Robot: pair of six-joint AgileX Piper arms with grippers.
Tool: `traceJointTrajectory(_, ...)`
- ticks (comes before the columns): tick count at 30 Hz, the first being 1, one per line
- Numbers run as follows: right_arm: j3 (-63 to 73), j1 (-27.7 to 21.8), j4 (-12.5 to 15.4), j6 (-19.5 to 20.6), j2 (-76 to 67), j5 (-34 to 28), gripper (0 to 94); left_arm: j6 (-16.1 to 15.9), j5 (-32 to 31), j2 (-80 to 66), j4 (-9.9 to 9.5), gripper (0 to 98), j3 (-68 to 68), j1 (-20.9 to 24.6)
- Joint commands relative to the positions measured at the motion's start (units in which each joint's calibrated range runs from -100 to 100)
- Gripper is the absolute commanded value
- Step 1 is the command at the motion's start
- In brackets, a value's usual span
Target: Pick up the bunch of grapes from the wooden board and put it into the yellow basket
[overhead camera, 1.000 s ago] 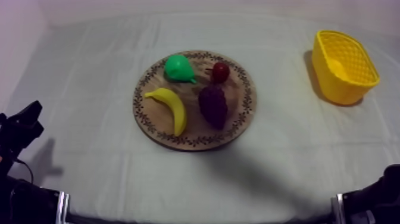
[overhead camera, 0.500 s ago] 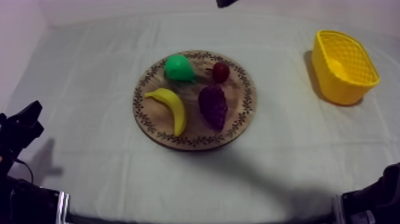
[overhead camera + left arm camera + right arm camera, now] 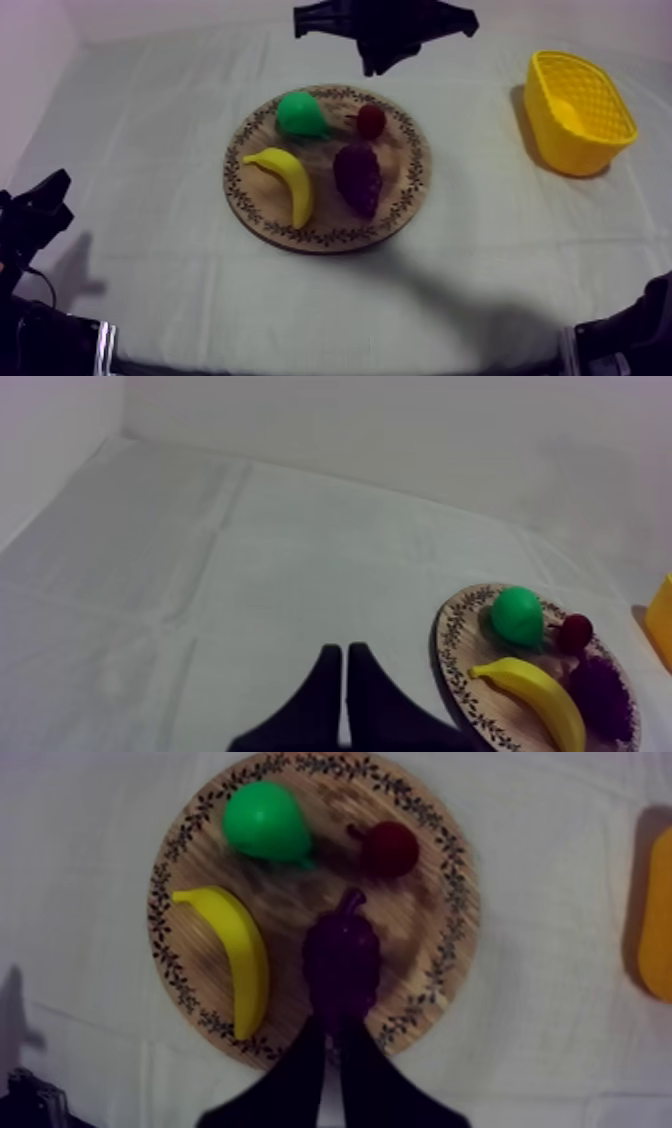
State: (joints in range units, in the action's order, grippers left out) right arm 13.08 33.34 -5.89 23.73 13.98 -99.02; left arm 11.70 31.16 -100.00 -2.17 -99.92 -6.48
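grapes beside banana, small red fruit near

There is one each: board, basket, banana, pear, bunch of grapes, small red fruit.

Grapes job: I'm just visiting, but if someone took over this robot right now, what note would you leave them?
Left gripper: shut, empty, low at its side.
Right gripper: shut, empty, hovers above the bunch of grapes.
It lies on the wooden board with banana, pear, small red fruit; yellow basket stands apart from the board.
Done: nothing. Left: open, grasp, lift, carry to basket, release.
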Motion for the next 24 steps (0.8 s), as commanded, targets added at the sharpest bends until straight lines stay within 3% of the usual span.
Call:
traceJointTrajectory(1,-0.2,-0.1,0.1,0.1,0.1,0.0,24.8,0.0,0.0,0.0,0.00,0.1,0.0,0.0)
traceJointTrajectory(5,-0.4,-0.2,0.5,0.0,0.0,0.0,70.8,0.0,0.0,0.0,0.00,0.1,0.0,0.0)
traceJointTrajectory(8,-0.4,-0.4,0.7,0.0,-0.1,0.1,85.3,0.0,0.0,0.0,0.00,0.1,0.0,0.0)
traceJointTrajectory(14,-2.3,-0.8,1.4,-0.5,0.5,1.4,92.0,0.0,0.0,0.0,0.00,0.1,0.0,0.0)
traceJointTrajectory(24,-10.5,-1.2,4.4,-1.4,3.1,11.6,92.9,0.0,0.0,0.0,0.00,0.1,0.0,0.0)
